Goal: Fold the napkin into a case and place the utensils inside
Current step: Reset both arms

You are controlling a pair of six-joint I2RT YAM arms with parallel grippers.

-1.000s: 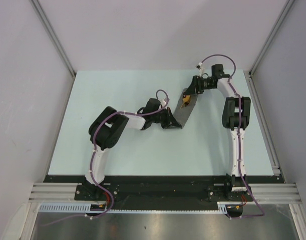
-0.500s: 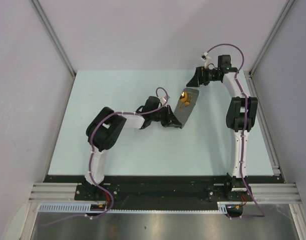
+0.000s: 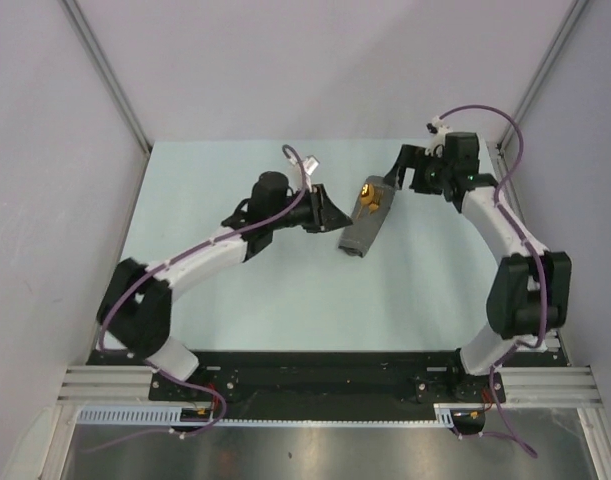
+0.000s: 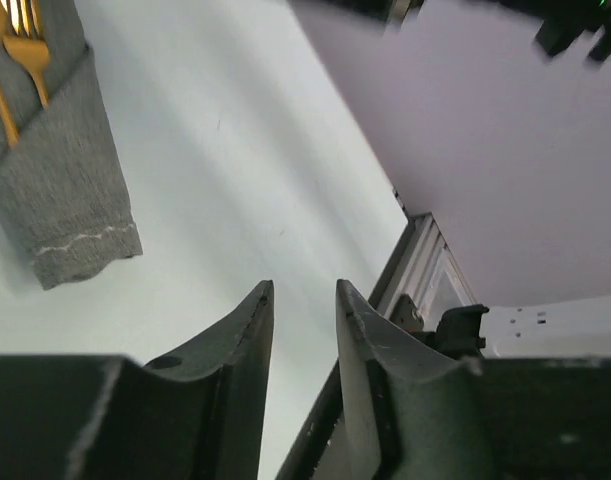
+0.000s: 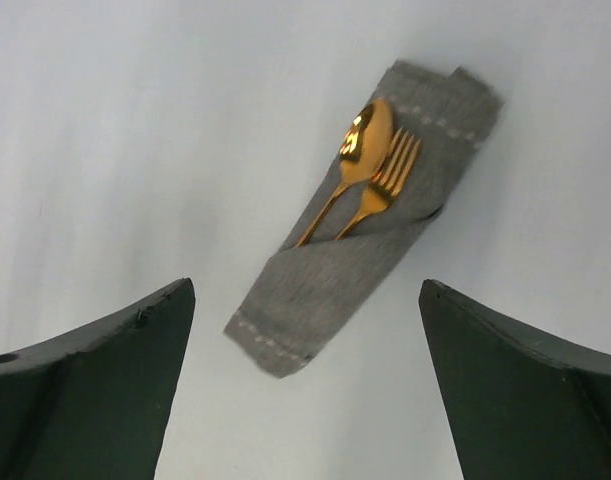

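– Jaws first: how do they stand?
– Left jaws are a narrow slot apart, pinching nothing. Right jaws are spread wide, also bare.
– And the case?
– The grey case (image 3: 365,222) lies flat and slantwise on the pale desk (image 3: 235,300), between the two arms and touching neither. A gold spoon (image 5: 363,135) and a gold fork (image 5: 390,172) sit side by side in its pocket, handles tucked under the diagonal fold. Bowl and tines show at the end nearer the right arm. White stitching marks each short end.
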